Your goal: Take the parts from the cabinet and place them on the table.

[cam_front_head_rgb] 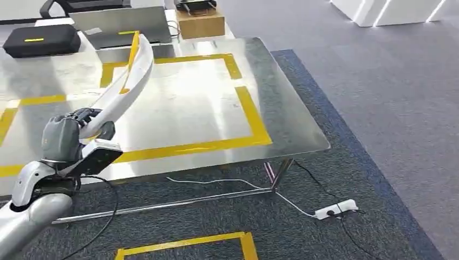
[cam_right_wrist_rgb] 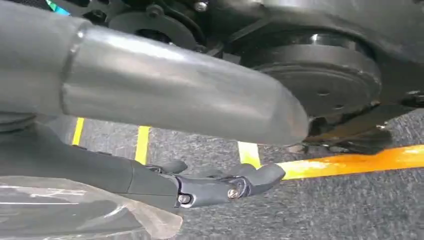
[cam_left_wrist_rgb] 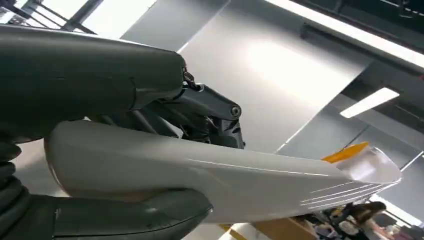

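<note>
White and long, the curved part (cam_front_head_rgb: 122,89) rides in the left robot hand (cam_front_head_rgb: 70,135), gripped at its near end while the rest sweeps up and away over the near-left stretch of the steel tabletop (cam_front_head_rgb: 281,108). The far tip, with its yellow edge, hangs high above the yellow tape rectangle (cam_front_head_rgb: 254,124). In the left wrist view the thick thumb (cam_left_wrist_rgb: 130,215) and dark fingers (cam_left_wrist_rgb: 200,112) clamp the part's wide end from opposite sides, so the hold looks firm, but it sits at one extreme of a long piece.

That is the risk, by the look of it: all that length beyond the grip acts as a lever, and a quick swing or sudden stop could twist the part in the fingers or let it slide out. Lowering it tip-first could also jab the far end into the tabletop and pry it loose. The black case (cam_front_head_rgb: 40,39) and the laptop (cam_front_head_rgb: 122,24) sit at the far-left edge, close to the tip's line; a wide sweep might clip them.

The right robot hand (cam_right_wrist_rgb: 220,182) hangs low over the grey carpet (cam_right_wrist_rgb: 350,210), fingers loosely extended, holding nothing.
</note>
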You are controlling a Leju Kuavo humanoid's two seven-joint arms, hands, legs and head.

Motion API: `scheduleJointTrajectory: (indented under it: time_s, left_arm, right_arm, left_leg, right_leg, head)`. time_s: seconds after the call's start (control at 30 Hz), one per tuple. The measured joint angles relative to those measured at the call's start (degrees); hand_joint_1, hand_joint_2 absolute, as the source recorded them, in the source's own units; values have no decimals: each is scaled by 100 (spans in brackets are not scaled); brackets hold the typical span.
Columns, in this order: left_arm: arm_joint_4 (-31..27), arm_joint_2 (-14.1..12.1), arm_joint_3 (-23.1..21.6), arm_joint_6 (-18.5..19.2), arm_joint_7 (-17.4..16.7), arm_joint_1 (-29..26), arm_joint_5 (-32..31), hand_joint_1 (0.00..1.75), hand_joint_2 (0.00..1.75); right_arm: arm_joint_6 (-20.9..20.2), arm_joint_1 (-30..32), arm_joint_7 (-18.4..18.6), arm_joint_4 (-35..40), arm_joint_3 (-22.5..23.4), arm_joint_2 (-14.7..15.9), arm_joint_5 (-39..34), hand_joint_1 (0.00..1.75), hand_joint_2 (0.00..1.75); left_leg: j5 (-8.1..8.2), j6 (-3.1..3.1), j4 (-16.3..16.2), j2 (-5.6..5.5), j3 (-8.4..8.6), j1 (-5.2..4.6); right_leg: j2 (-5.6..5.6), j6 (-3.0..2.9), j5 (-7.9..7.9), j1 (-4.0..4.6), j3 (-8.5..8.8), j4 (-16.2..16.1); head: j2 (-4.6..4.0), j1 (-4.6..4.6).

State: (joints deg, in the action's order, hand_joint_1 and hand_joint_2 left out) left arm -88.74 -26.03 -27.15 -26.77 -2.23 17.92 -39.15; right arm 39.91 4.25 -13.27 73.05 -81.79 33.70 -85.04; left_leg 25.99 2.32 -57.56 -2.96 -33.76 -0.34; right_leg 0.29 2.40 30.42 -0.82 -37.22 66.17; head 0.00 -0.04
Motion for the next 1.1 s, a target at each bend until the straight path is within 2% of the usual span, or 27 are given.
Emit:
scheduleJointTrajectory:
  time_s: [0.03,0.07,0.1,0.13,0.23,0.27,0.3,0.33,0.37,0.4,0.43,0.47,0.5,0.57,0.6,0.63,0.67,0.7,0.73,1.0,1.03,1.1]
  left_arm:
    - [0,0,0,0,0,0,-2,175,175]
    - [0,0,0,0,0,1,-2,175,175]
    - [0,0,0,2,-2,13,0,175,175]
    - [0,0,0,2,-2,11,-2,175,175]
    - [0,-11,4,2,-9,-4,0,175,175]
    - [0,-24,9,2,-9,-9,0,175,175]
    - [0,-28,9,0,-9,11,0,175,175]
    - [0,-24,11,2,-9,33,0,175,175]
    - [0,-13,9,2,-9,31,0,175,175]
    - [0,-13,0,4,-9,13,0,175,175]
    - [0,-11,0,4,-9,-3,0,175,175]
    - [2,-11,0,4,-17,-14,0,175,175]
    - [2,-11,0,4,-17,-13,0,175,175]
    - [2,-13,2,4,-17,-3,-2,175,175]
    - [2,-18,7,4,-17,5,-2,175,175]
    - [2,-15,4,9,-17,20,-6,175,175]
    - [2,-22,7,15,-15,42,-20,175,175]
    - [4,-17,4,26,-15,39,-43,175,175]
    - [4,-17,-2,48,-9,43,-61,175,175]
    - [286,-85,-173,127,122,277,-463,175,175]
    - [335,-98,-190,131,120,309,-522,175,175]
    - [440,-127,-243,164,70,405,-608,175,175]
  right_arm:
    - [0,-1,0,0,2,0,2,0,0]
    - [0,-2,0,-2,6,0,2,0,0]
    - [0,-3,-2,0,13,0,0,0,0]
    - [0,-4,0,0,15,0,2,0,0]
    - [0,-2,0,-2,15,0,2,0,0]
    - [0,-7,0,0,15,0,2,0,0]
    - [0,8,-2,0,15,0,2,0,0]
    - [0,7,-4,0,18,0,2,0,0]
    - [0,10,-4,0,20,0,2,0,0]
    - [0,17,-4,-2,20,0,2,0,0]
    - [0,30,-4,-6,24,0,2,0,0]
    - [0,40,-4,-15,35,0,2,0,0]
    - [0,43,-4,-17,39,-2,0,0,0]
    - [0,42,-4,-24,44,-2,2,0,0]
    - [0,42,-4,-24,46,-2,2,0,0]
    - [0,33,-4,-24,48,0,2,0,0]
    - [0,26,0,-26,50,0,0,0,0]
    - [0,17,4,-30,50,0,2,0,0]
    - [0,19,7,-31,50,0,2,0,0]
    - [-13,-124,35,-59,-70,0,2,0,0]
    - [-20,-136,35,-68,-87,0,2,0,0]
    - [-42,-184,37,-85,-133,0,2,0,0]
  left_leg:
    - [13,-20,-15,-53,9,6]
    - [27,-52,-34,-104,-4,-16]
    - [37,-76,-69,-157,-42,-13]
    - [11,-117,-52,-198,-56,1]
    - [-7,-174,-33,-286,-56,23]
    - [42,-202,-78,-204,-70,28]
    - [149,-249,-217,12,-123,5]
    - [382,-289,-593,157,-291,18]
    - [621,-312,-1091,218,-519,35]
    - [796,-330,-1545,231,-733,52]
    - [864,-346,-1845,232,-880,71]
    - [785,-356,-1854,233,-889,86]
    - [584,-353,-1602,235,-759,90]
    - [60,-320,-604,249,-259,89]
    - [-35,-289,-156,276,-41,83]
    - [52,-272,-79,285,10,48]
    - [57,-246,-60,279,-3,47]
    - [31,-270,-17,270,-3,68]
    - [44,-278,-28,268,2,62]
    - [60,-211,-34,269,-1,34]
    - [60,-210,-37,269,-1,30]
    - [58,-206,-38,269,-1,28]
  right_leg:
    - [128,-8,-252,-15,243,-531]
    - [374,-32,-179,-31,365,-772]
    - [348,-58,-183,-40,446,-833]
    - [299,-86,-188,-21,435,-821]
    - [217,-147,-199,0,453,-832]
    - [159,-195,-229,-42,479,-873]
    - [130,-212,-221,-39,495,-880]
    - [90,-250,-211,-36,502,-880]
    - [48,-261,-204,-34,505,-879]
    - [17,-266,-199,-34,502,-877]
    - [-12,-271,-195,-34,502,-875]
    - [-38,-271,-187,-34,513,-874]
    - [-51,-265,-178,-34,527,-873]
    - [-67,-234,-149,-34,580,-873]
    - [-73,-209,-133,-34,599,-875]
    - [-74,-175,-121,6,574,-857]
    - [-76,-148,-128,-1,544,-858]
    - [-78,-176,-91,16,540,-827]
    - [-76,-269,-106,14,540,-854]
    - [-68,-134,-158,-10,592,-949]
    - [-69,-101,-161,-17,592,-950]
    - [-70,-86,-164,-21,591,-951]
  head:
    - [0,2]
    - [0,-2]
    - [0,-13]
    - [0,-9]
    - [0,-9]
    - [0,-2]
    - [0,-33]
    - [0,-55]
    - [0,-55]
    - [0,-52]
    - [0,-57]
    - [0,-55]
    - [0,-55]
    - [0,-57]
    - [0,-55]
    - [0,-48]
    - [0,-55]
    - [0,-42]
    - [0,-44]
    - [0,-46]
    - [0,-46]
    - [0,-46]
